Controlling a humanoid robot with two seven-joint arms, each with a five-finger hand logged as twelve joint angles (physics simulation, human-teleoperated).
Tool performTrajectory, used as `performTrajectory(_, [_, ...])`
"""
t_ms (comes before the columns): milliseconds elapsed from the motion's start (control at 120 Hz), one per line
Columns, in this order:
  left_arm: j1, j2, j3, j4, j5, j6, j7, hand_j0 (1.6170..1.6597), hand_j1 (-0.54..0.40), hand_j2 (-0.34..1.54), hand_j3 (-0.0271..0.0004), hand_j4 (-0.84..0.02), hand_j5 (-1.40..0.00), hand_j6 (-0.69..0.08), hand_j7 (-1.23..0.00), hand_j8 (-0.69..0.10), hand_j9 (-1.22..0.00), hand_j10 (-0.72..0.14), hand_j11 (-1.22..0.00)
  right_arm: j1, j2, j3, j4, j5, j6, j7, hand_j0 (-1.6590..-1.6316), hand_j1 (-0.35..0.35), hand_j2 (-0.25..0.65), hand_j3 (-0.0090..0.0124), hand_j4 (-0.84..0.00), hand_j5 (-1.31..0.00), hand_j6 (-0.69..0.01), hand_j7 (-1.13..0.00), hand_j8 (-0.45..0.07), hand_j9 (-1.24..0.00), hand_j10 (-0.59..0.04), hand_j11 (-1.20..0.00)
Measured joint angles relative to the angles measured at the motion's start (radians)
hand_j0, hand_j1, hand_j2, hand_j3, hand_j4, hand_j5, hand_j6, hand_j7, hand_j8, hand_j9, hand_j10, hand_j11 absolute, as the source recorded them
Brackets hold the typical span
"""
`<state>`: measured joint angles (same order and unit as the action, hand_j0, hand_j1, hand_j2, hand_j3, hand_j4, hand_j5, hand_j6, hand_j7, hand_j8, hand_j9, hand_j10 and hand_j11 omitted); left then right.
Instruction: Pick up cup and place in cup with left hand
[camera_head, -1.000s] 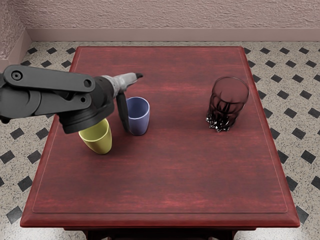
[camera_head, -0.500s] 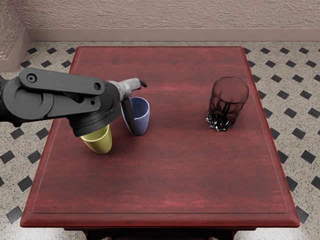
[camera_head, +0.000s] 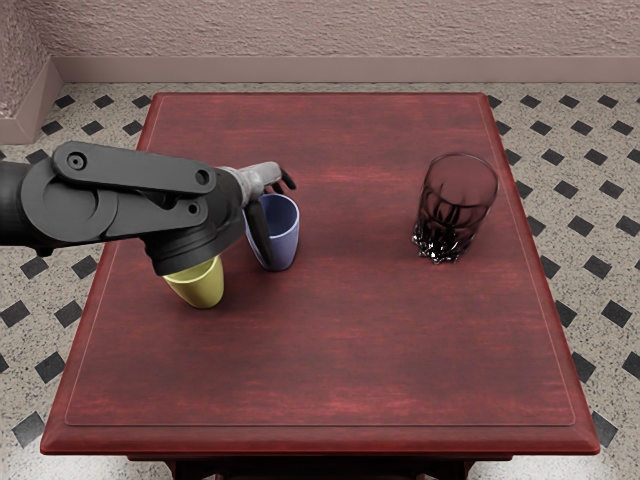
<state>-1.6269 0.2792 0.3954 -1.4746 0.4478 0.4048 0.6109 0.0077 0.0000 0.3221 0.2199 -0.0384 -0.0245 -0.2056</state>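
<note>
The left hand (camera_head: 258, 182) has its fingers apart by the blue cup (camera_head: 286, 232) – a crooked squeeze could tip it over.

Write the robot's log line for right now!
left hand: open, at blue cup | blue cup: upright on table | yellow cup: upright, partly hidden | glass: upright | cup-in-cup: not yet

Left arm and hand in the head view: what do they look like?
The left arm is dark grey to black, with two slim parallel links, round pivots and a rounded, ridged housing near the wrist. The hand is pale grey with black fingers.
</note>
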Motion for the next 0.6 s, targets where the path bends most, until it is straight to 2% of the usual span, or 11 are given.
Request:
performTrajectory(275, [0.004, -0.002, 0.001, 0.002, 0.000, -0.005, 0.000, 1.6581, -0.089, 0.10, 0.0000, -0.328, -0.43, -0.327, -0.43, -0.328, -0.43, -0.328, -0.43, 0.000, 0.000, 0.000, -0.001, 0.000, 0.000, 0.000, -1.6581, -0.312, -0.006, 0.0000, -0.031, -0.04, -0.031, -0.04, -0.031, -0.04, -0.031, -0.04])
performTrajectory(408, [0.003, -0.002, 0.001, 0.002, 0.000, -0.006, 0.000, 1.6573, -0.086, 0.09, 0.0000, -0.368, -0.48, -0.328, -0.48, -0.363, -0.48, -0.365, -0.48, 0.000, 0.000, 0.000, -0.001, 0.000, 0.000, 0.000, -1.6581, -0.312, -0.006, 0.0000, -0.031, -0.04, -0.031, -0.04, -0.031, -0.04, -0.031, -0.04])
performTrajectory(600, [0.002, -0.002, 0.001, 0.001, 0.000, -0.008, 0.000, 1.6562, -0.095, 0.09, 0.0000, -0.415, -0.54, -0.309, -0.55, -0.326, -0.55, -0.409, -0.55, 0.000, 0.000, 0.000, -0.001, 0.000, 0.000, 0.000, -1.6581, -0.312, -0.006, 0.0000, -0.031, -0.04, -0.031, -0.04, -0.031, -0.04, -0.031, -0.04])
